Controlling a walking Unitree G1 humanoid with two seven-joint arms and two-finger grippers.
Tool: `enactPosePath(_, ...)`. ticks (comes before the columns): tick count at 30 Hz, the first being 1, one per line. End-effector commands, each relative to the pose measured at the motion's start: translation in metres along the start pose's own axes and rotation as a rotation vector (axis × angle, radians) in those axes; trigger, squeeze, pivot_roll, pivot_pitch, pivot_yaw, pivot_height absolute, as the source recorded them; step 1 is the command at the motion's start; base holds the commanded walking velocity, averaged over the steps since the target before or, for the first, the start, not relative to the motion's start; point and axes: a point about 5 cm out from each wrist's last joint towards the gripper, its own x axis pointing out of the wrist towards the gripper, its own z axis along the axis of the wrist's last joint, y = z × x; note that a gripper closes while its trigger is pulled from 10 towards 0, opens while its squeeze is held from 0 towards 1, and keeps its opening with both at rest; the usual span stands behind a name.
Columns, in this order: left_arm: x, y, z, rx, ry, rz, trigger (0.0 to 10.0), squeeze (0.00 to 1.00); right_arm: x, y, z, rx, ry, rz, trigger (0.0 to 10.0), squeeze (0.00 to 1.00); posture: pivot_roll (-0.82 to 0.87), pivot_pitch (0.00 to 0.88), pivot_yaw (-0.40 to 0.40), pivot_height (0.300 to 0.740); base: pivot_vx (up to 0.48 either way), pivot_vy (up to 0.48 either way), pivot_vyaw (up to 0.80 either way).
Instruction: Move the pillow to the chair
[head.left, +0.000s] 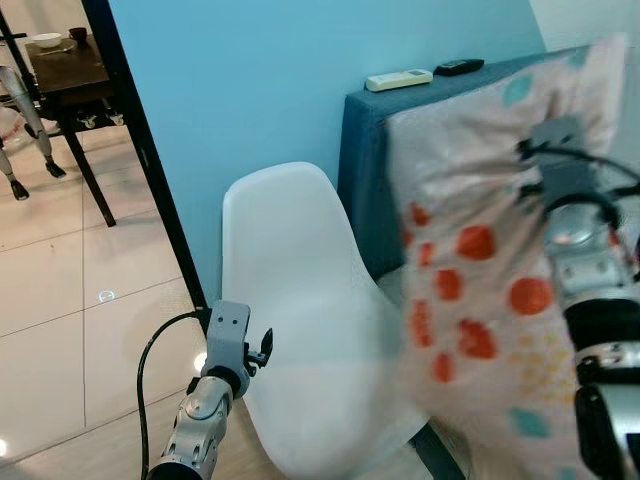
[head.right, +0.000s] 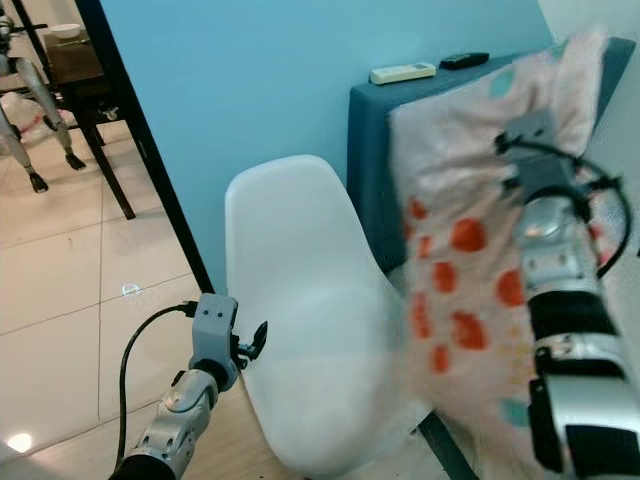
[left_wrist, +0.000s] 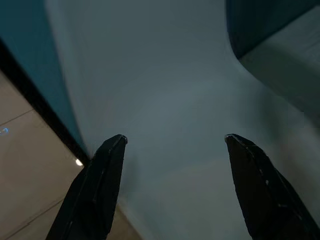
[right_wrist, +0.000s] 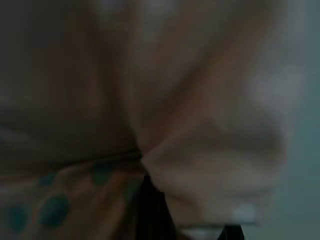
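Observation:
A pale pink pillow (head.left: 470, 250) with orange and teal dots hangs in the air on the right, blurred, in front of a blue headboard (head.left: 365, 160). My right gripper (head.left: 555, 150) is shut on the pillow (right_wrist: 200, 150) near its upper part, its fingers buried in the bunched cloth. A white moulded chair (head.left: 300, 320) stands left of the pillow against the blue wall. My left gripper (left_wrist: 175, 142) is open, low at the chair's left edge, with the chair shell (left_wrist: 165, 100) right in front of its fingers.
A white remote (head.left: 398, 79) and a black remote (head.left: 458, 67) lie on top of the headboard. A black door frame (head.left: 150, 170) runs down left of the chair. Beyond it are a tiled floor (head.left: 60, 290) and a dark table (head.left: 70, 75).

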Motion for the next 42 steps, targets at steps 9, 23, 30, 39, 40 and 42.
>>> enactPosePath(9,-0.001,0.0,-0.001,0.006,0.001,-0.001,10.0,0.0,-0.049,0.085,0.073,-0.066,-0.477,0.319,10.0,0.0,0.01,0.012,0.005,0.74,0.0,0.0,0.0)
enactPosePath(23,-0.012,0.003,-0.01,0.003,0.021,0.016,10.0,0.0,-0.223,0.214,0.032,-0.131,-0.551,1.254,10.0,0.0,0.02,0.055,0.003,0.74,0.0,0.0,0.0)
enactPosePath(30,-0.011,0.0,-0.01,0.0,0.024,0.011,10.0,0.0,-0.234,0.214,0.019,-0.122,-0.497,1.343,10.0,0.0,0.01,0.057,0.001,0.74,0.0,0.0,0.0)
enactPosePath(39,-0.009,-0.001,-0.007,0.007,0.019,0.012,10.0,0.0,-0.205,0.206,-0.002,0.116,-0.175,1.231,10.0,0.0,0.0,0.058,-0.005,0.73,0.0,0.0,0.0)
enactPosePath(40,-0.009,0.001,-0.007,0.024,0.018,0.021,10.0,0.0,-0.2,0.204,-0.004,0.174,-0.134,1.216,10.0,0.0,0.0,0.058,-0.005,0.725,0.0,0.0,0.0)
enactPosePath(42,-0.008,0.009,-0.005,0.092,0.022,0.064,10.0,0.0,-0.191,0.198,-0.006,0.278,-0.071,1.184,10.0,0.0,0.0,0.058,-0.006,0.715,0.0,0.0,0.0)
